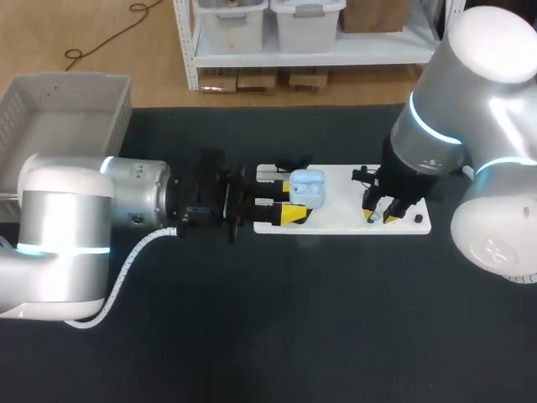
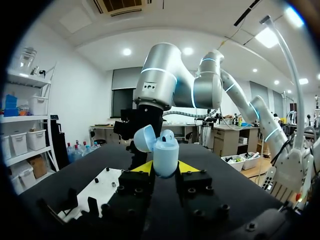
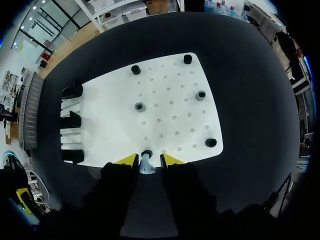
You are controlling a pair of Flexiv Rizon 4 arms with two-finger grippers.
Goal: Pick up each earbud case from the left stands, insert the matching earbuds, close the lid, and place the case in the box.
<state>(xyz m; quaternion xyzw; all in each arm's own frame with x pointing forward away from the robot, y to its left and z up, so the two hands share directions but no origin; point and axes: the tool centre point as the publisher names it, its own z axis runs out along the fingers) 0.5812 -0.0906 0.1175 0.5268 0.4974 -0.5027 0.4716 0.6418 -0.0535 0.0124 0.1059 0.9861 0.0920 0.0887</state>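
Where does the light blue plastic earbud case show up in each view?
Head view: light blue plastic earbud case mid-table in the left tool, over the white perforated board.
Left wrist view: between that tool's yellow tips, lid open.
Right wrist view: absent; right tool's open fingers are around a small pale earbud.
Shared landmark: the white perforated board.

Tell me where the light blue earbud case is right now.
In the head view, the light blue plastic earbud case, lid open, is held between the left gripper's yellow-tipped jaws over the left part of the flat white board.
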